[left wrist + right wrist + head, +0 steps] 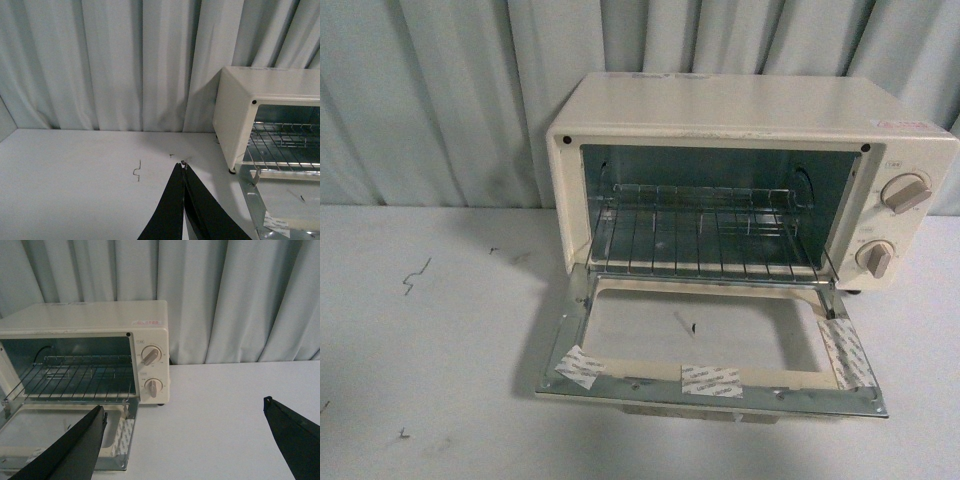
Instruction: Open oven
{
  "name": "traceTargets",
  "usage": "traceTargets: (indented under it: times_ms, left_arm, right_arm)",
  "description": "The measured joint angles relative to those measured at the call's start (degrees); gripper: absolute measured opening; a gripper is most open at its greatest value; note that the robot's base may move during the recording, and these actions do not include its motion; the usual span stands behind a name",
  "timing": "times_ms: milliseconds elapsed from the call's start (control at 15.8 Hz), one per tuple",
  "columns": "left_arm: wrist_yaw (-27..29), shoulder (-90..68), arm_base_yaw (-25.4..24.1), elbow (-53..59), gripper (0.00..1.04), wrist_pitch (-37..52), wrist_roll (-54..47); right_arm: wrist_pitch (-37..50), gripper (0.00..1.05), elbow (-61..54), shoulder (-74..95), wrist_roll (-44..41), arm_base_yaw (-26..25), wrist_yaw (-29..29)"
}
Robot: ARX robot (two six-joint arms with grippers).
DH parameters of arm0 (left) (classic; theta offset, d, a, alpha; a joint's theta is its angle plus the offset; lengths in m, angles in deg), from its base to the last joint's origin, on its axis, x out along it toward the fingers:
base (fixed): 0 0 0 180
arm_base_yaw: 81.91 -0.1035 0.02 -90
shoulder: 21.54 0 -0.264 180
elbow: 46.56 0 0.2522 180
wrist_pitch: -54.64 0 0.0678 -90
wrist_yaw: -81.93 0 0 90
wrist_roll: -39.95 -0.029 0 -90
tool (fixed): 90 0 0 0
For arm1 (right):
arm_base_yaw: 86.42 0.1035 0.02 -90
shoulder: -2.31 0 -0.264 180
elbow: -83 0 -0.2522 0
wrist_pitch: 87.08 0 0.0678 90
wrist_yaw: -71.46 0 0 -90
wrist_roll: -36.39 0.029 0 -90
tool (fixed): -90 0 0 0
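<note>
The cream-white oven (pixel 740 115) stands on the white table with its glass door (pixel 710 345) dropped flat toward me. The wire rack (pixel 705 235) shows inside, and two round knobs (pixel 905 192) sit on its right side. No arm shows in the front view. My left gripper (pixel 184 165) is shut and empty, above the table to the left of the oven (pixel 240 110). My right gripper (pixel 185 407) is open and empty, above the table in front of and to the right of the oven (pixel 100 317) and its door (pixel 65 430).
A grey-green curtain (pixel 440 90) hangs behind the table. Small dark marks (pixel 415 275) dot the tabletop left of the oven. Tape strips (pixel 712 380) stick to the door's metal frame. Bare table (pixel 225 405) lies right of the oven.
</note>
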Motion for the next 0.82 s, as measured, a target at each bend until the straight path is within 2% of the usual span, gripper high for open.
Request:
traceTargets:
  times_ms: [443, 507, 570, 823]
  left_arm:
    - [0.0, 3.69, 0.0, 0.0, 0.02, -3.8, 0.0]
    - [0.09, 5.51, 0.0, -0.2, 0.02, -6.54, 0.02]
    - [-0.07, 11.78, 0.0, -0.28, 0.02, -14.69, 0.0]
    - [-0.04, 13.4, 0.07, -0.31, 0.02, -14.03, -0.04]
  right_arm:
    - [0.0, 0.98, 0.0, 0.0, 0.0, 0.0, 0.0]
    - [0.0, 0.98, 0.0, 0.0, 0.0, 0.0, 0.0]
    - [0.0, 0.98, 0.0, 0.0, -0.02, 0.0, 0.02]
    - [0.02, 0.98, 0.0, 0.0, 0.0, 0.0, -0.02]
